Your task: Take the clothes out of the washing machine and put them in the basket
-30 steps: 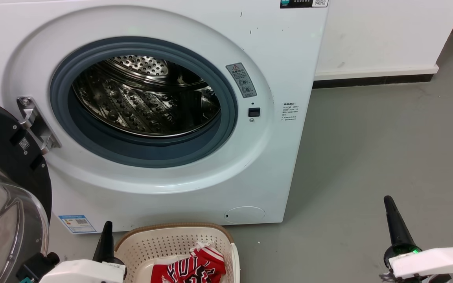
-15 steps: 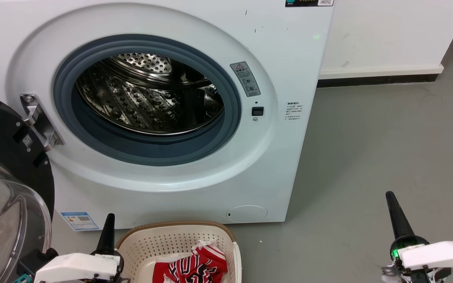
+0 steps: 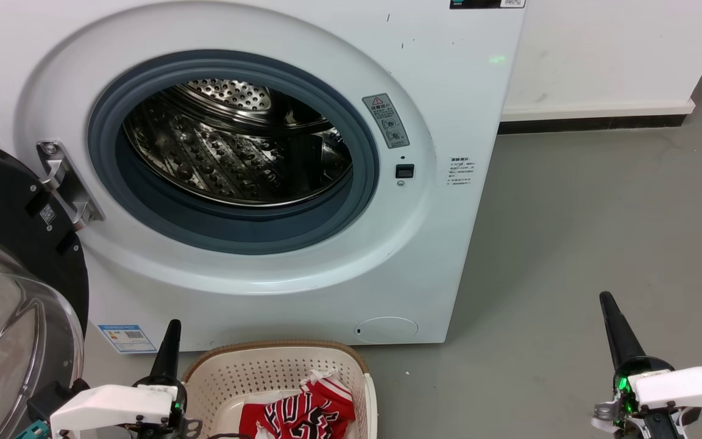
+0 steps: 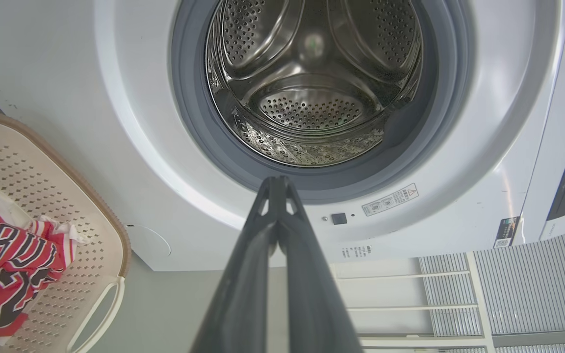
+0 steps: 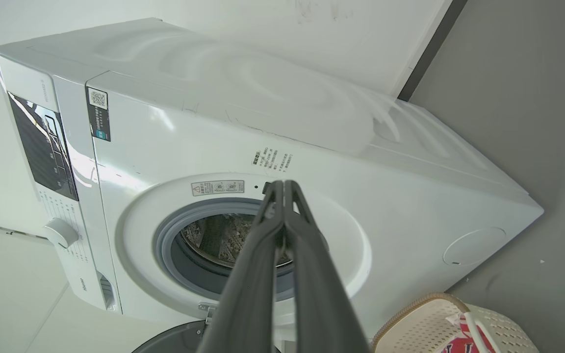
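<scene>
Head / washer: we see the washing machine (image 3: 460, 122), a smooth white box w/ a round grey rubber-rimmed porthole. The drum (image 3: 229, 158) is shiny, dimpled, perforated steel.
Head / door: black-framed door (image 3: 10, 195) w/ domed glass, swung out at left on a metal hinge (image 3: 64, 189).
Head / basket: the basket (image 3: 278, 346) is cream perforated plastic, rounded, w/ a brown woven-look rim. It sits on the grey floor (image 3: 570, 244) just in front of the washer's base.
Head / clothes: the clothes (image 3: 302, 414), crumpled red jersey fabric w/ black-and-white letters, lie inside the basket.
Head / grippers: left gripper (image 3: 172, 332) is just left of the basket rim, w/ the door glass bulging close on its other side. Right gripper (image 3: 610, 311) is well off to the right, over bare floor.
L wrist / gripper: two long dark fingers pressed tip to tip, clenched on nothing, tips over the porthole's lower rim. Basket w/ clothes at this view's left edge.
R wrist / gripper: fingers likewise pressed together, grasping nothing, tips overlapping the porthole's rim.
R wrist / around: dark control panel (image 5: 42, 142) and round white knob (image 5: 59, 233) on the washer front. Basket corner w/ red fabric at bottom right.
</scene>
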{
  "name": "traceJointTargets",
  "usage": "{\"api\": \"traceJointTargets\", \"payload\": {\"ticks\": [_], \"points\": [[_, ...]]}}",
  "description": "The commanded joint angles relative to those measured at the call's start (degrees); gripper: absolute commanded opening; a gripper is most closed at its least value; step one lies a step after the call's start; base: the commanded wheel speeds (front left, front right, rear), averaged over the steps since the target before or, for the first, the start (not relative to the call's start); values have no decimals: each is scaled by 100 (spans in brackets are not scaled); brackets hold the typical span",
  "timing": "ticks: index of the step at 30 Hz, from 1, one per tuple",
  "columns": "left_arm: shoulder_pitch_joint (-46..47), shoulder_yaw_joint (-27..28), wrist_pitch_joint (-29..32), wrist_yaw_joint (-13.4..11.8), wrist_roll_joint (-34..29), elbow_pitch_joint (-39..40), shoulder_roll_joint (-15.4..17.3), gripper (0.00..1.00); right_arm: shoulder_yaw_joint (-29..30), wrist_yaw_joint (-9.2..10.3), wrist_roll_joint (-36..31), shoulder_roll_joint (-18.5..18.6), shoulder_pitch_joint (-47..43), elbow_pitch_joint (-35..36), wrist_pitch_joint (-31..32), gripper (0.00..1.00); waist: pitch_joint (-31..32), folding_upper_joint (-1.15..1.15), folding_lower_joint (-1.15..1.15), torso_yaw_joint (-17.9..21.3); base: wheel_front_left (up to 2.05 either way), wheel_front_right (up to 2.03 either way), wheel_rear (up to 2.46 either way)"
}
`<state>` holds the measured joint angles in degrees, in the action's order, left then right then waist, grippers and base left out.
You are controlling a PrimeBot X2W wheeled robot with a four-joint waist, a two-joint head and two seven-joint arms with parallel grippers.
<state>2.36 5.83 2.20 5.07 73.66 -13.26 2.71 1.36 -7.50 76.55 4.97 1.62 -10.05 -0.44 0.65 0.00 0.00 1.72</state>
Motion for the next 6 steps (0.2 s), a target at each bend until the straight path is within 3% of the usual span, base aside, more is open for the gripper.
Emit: {"api": "traceJointTargets", "payload": {"ticks": [1,6], "points": [[125,21,32,53,149,12,21,0,26,1,153,19,147,-11,40,0,-4,0,0,-7,0,0,0],[193,33,120,97,510,-8,22,0,74,1,500,11,219,-91,143,0,-18,0,0,-37,0,0,0]]}}
